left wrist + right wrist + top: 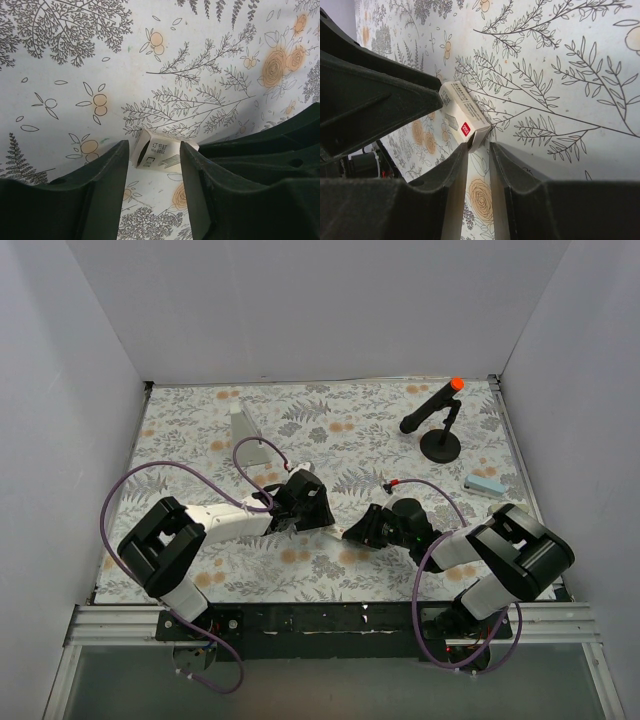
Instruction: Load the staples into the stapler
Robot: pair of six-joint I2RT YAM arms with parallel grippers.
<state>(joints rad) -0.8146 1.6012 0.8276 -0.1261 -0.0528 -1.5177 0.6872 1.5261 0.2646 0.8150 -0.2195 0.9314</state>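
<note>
1. At 11 o'clock on the floral bench (pixel 180 455) you see a grey-white wedge (pixel 243 426) standing upright, well apart from both arms.

2. The left gripper (pixel 154 144) reaches toward 4 o'clock from its base and sits near the bench centre. Its jaws stand at a middling width. The staples (pixel 156 156), a small white printed box, lie on the bench between the fingertips, and the box's sides sit close against both fingers. You cannot tell whether the fingers are pressing on the box.

3. In the right wrist view, one dark fingertip of the left gripper touches the far end of the box, and the box lies at a slant with its red label facing up.

4. The right gripper (pixel 479 147) points toward 9 o'clock and faces the left gripper across the box. Its jaws stand narrow, and the near corner of the box sits right at the mouth of the gap. You cannot tell whether that corner is pinched.

5. At 1 o'clock a black stand (pixel 440 445) carries a tilted black rod with an orange tip.

6. At 3 o'clock, near the bench edge, a light-blue block (pixel 486 485) lies flat.
</note>
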